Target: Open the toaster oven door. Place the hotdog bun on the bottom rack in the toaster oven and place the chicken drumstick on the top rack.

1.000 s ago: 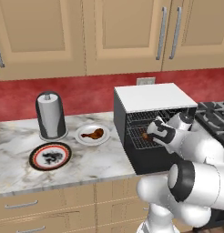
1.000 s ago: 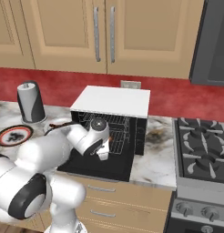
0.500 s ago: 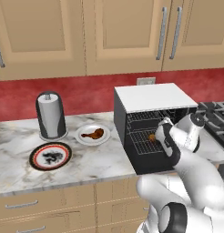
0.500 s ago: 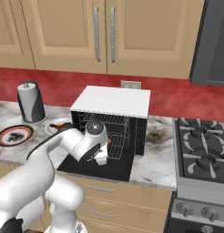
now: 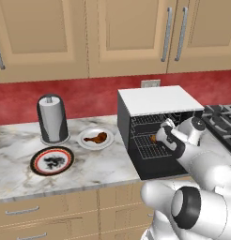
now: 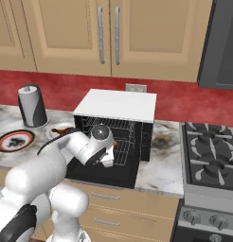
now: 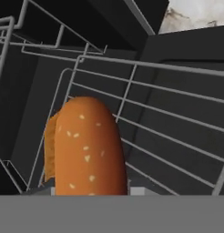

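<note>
Tool (image 5: 157, 138) tips hidden behind hotdog bun (image 7: 86, 148), held over wire rack (image 7: 177, 136).

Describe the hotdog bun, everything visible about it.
The hotdog bun is an oblong, orange-tan roll dotted with pale seeds, a lighter cut edge showing along one side. It sits close before the hand camera, over the grey wire rack inside the toaster oven. From the left base view it shows as a small orange spot at the hand.

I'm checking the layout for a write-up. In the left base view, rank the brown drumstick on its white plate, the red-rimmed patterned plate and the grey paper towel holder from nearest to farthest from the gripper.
Measured from the gripper at the oven mouth:
1. Brown drumstick, on its white plate just left of the oven.
2. Red-rimmed patterned plate, further left, towards the counter's front.
3. Grey paper towel holder, about as far, back by the wall; too close to call.
</note>
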Controlling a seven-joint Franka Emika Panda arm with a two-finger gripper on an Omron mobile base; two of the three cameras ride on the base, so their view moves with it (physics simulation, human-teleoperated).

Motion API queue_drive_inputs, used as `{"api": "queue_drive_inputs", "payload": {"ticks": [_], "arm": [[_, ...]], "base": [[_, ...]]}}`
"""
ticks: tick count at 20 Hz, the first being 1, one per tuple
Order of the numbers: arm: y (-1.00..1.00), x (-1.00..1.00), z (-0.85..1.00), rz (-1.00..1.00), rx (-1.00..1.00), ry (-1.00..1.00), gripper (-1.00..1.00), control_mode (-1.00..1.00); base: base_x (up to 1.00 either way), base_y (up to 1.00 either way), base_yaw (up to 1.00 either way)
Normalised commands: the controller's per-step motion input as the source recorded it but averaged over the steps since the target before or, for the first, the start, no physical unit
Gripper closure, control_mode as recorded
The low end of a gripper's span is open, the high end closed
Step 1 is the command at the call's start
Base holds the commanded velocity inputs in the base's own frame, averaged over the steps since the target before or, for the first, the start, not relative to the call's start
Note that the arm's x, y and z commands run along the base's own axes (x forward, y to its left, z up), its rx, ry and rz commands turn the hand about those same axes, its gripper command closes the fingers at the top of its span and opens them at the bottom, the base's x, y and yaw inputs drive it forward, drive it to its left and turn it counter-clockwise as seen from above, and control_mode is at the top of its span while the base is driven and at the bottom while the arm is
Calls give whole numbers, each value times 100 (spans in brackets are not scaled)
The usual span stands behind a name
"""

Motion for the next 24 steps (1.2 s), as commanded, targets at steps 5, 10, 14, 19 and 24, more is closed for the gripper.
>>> {"api": "queue_drive_inputs", "payload": {"ticks": [5,10,14,19,24], "arm": [[-1,20,-18,2,0,-7,100,-100],[3,18,-30,2,0,-1,100,-100],[3,0,1,0,0,0,-100,-100],[0,0,20,0,0,2,-100,-100],[0,-1,48,0,0,10,-100,-100]], "base": [[0,0,0],[0,0,0],[0,0,0],[0,0,0],[0,0,0]]}}
